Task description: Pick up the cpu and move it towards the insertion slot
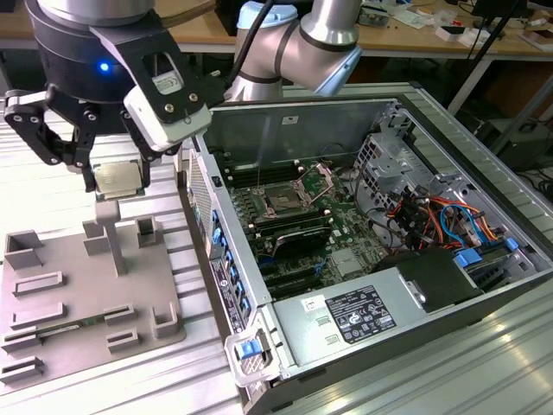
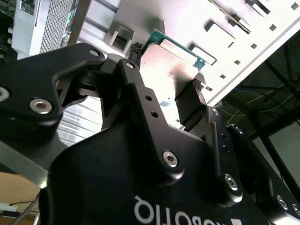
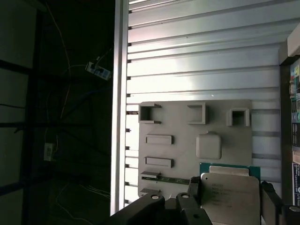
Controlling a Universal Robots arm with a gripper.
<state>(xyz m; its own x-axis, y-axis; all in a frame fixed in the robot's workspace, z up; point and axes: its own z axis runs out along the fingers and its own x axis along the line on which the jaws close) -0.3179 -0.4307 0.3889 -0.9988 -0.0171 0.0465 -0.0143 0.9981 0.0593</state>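
The hand (image 1: 117, 177) is clamped on the cpu (image 1: 118, 179), lifted clear above the grey tray (image 1: 78, 294) on the table (image 1: 484, 363), so pickup looks done, while the insertion slot (image 1: 285, 201) inside the open computer case (image 1: 406, 285) lies well apart.

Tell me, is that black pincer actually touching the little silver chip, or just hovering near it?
Touching. In the second wrist view the pincer has its fingers pressed against opposite edges of the cpu, and in the exterior view the chip hangs clear above the grey tray.
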